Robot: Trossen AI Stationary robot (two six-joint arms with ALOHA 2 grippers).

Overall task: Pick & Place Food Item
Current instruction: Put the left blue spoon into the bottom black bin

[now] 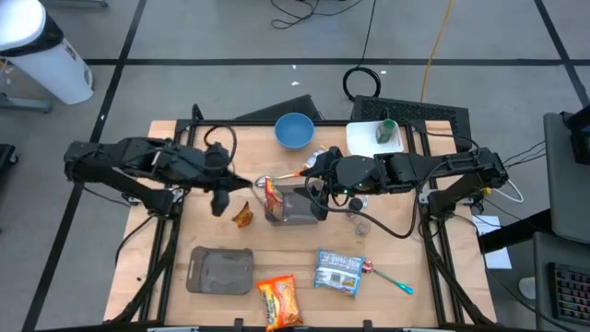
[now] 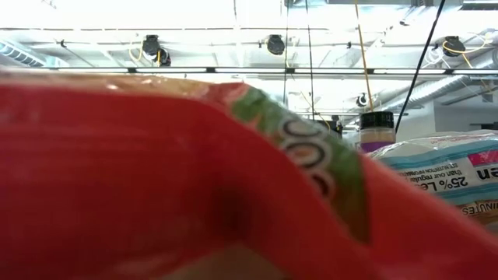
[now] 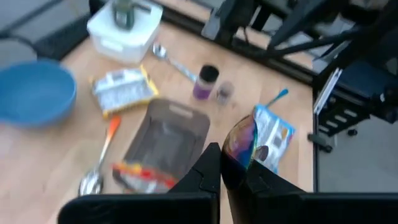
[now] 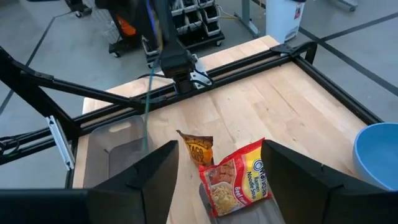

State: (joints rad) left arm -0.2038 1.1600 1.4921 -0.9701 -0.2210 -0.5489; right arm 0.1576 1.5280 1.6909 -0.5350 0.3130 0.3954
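Observation:
A red-and-yellow ramen noodle packet (image 4: 239, 177) leans upright, its lower end in the left end of a clear grey container (image 1: 300, 210) at mid-table. My right gripper (image 4: 219, 152) is open above that container, a finger on either side of the packet and clear of it. A small brown taco-chip packet (image 4: 198, 149) stands crumpled on the wood just left of the container. My left gripper (image 1: 221, 201) is shut and hangs above the table beside the taco packet. A spoon's shiny bowl (image 3: 239, 146) shows just past the shut fingertips.
A blue bowl (image 1: 295, 131) and a white box (image 1: 376, 138) stand at the far edge. A grey tray (image 1: 221, 269), an orange packet (image 1: 279, 302), a blue packet (image 1: 339, 272) and a blue-handled spoon (image 1: 392, 279) lie near the front. That orange packet fills the low view.

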